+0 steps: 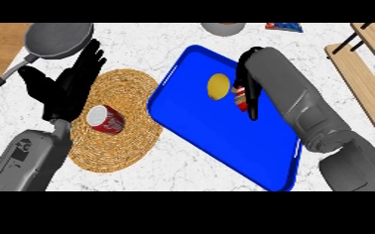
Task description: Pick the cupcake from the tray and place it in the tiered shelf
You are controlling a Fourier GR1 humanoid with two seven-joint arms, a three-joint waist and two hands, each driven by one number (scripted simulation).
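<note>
the small cupcake with a red wrapper and pale top (239, 98) sits on the flat blue rectangular tray (198, 134), near the middle of the tray's upper half, and only a sliver of it shows because the black right hand (249, 87) is curled down over it, fingers wrapped along its right side. the grey right forearm (296, 101) runs from the lower right corner up across the tray's right edge to that hand. just beside the cupcake, on its left and still on the tray, lies a round yellow lemon (218, 86), close to the cupcake but i can't tell whether they touch. left of the tray, its rim just beside the tray's left edge, is a round woven straw placemat (128, 144), and a red soda can with white lettering (105, 119) stands upright on it. the black left hand (62, 89) rests open over the mat's far left edge, fingers straight and pointing away. above that, further from the tray, a grey metal frying pan (57, 40) sits on the white marble counter (190, 171). beyond the tray's top edge is a grey bowl (222, 28) and a blue packet (284, 27). to the tray's right stands the light wooden tiered shelf with dark posts (355, 67).
</note>
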